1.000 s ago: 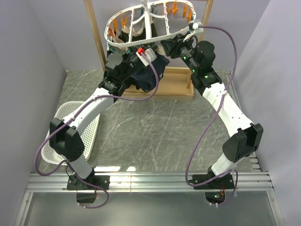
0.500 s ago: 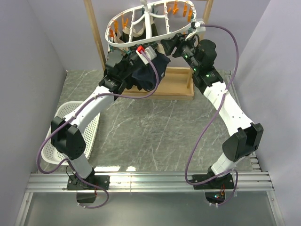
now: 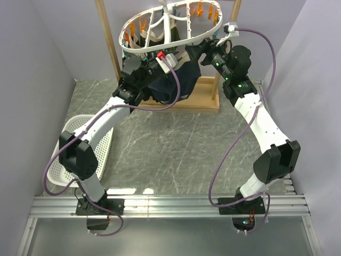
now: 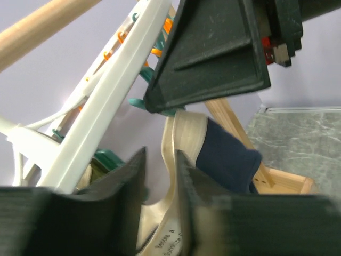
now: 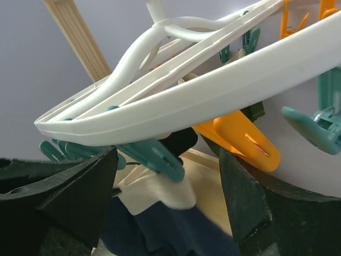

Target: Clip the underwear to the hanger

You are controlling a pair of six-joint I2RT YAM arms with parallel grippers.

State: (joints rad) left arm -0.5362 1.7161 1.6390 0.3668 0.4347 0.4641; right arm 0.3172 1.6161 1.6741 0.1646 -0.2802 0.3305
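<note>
Underwear (image 3: 184,80) hangs bunched, navy with beige waistband.

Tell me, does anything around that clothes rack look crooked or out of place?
Yes. The hanger looks tilted, its left end lower than its right. The underwear droops beneath it in a bunch, not spread flat; one teal peg seems to pinch its beige waistband, while the left gripper lets go of the band.

seen from above, the hanger (image 3: 169,24) loses its hook past the top edge. in the left wrist view the left hand (image 4: 161,156) is blurred and cropped below; whether it pinches the underwear (image 4: 229,160) cannot be told.
</note>
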